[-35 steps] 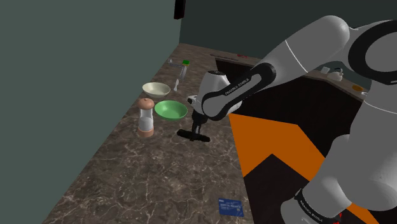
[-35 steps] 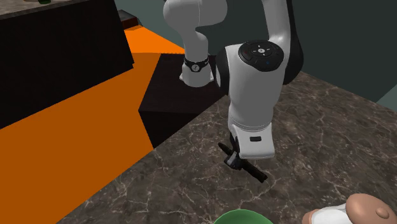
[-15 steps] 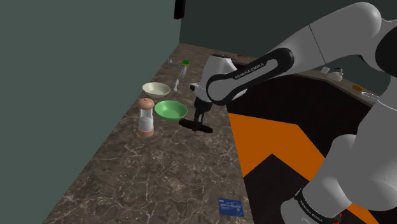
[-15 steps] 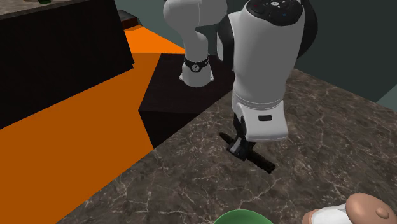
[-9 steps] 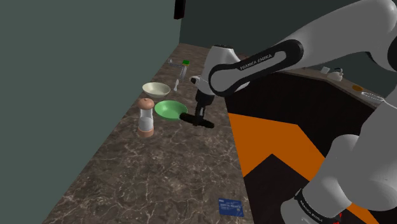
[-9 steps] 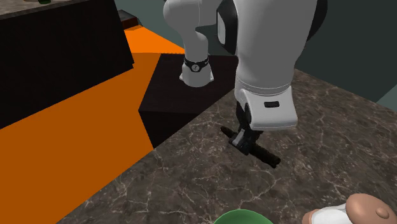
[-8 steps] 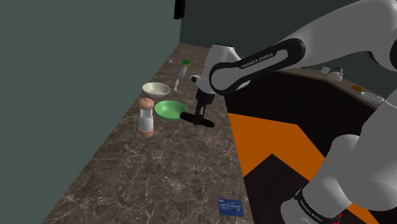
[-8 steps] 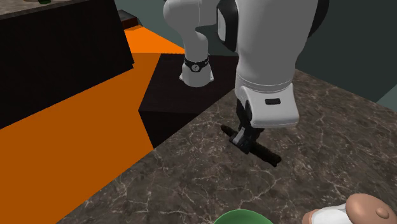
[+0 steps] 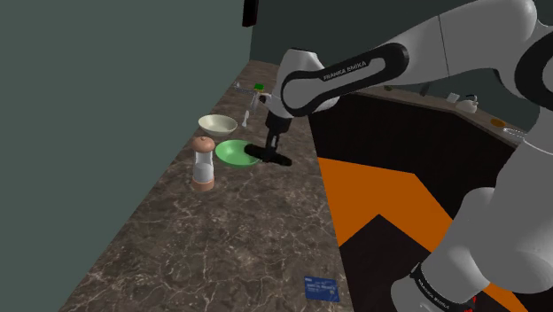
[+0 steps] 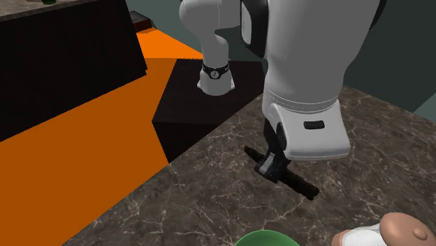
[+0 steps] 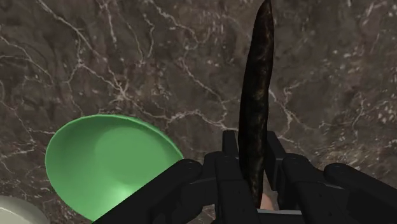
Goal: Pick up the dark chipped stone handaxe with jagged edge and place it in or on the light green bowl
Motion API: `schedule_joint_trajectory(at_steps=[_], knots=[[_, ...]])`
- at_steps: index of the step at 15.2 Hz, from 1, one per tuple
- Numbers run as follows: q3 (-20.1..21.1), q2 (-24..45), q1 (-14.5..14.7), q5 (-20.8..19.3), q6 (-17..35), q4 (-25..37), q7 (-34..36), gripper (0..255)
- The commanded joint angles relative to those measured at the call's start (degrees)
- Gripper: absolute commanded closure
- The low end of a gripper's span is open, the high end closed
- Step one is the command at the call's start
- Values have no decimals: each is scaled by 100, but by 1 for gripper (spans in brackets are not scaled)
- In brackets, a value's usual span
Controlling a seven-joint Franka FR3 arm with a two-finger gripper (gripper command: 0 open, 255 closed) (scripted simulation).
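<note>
Pinching the handaxe (image 11: pixel 256 83) mid-length, the gripper (image 9: pixel 270 148) hangs just beside the bowl's (image 9: pixel 229 152) rim; the handaxe lies level, tip over open table (image 9: pixel 230 239).

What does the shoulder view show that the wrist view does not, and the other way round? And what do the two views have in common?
Shoulder view, not wrist view: the white arm, a shaker beside the green bowl, a blue card on the counter, and the orange floor.
Wrist view, not shoulder view: the two fingers pressing on both sides of the handaxe, and its mottled brown surface.
Both: the gripper shut on the handaxe, the green bowl and the marbled counter.
</note>
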Motion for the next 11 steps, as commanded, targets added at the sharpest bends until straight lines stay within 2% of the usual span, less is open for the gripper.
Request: schedule_joint_trajectory(at_steps=[1,7,11], knots=[[-33,378,-50,29,-143,515,-86,255],[-87,1669,-239,118,-745,2385,-296,255],[-96,2661,-386,163,-1324,3946,-377,255]])
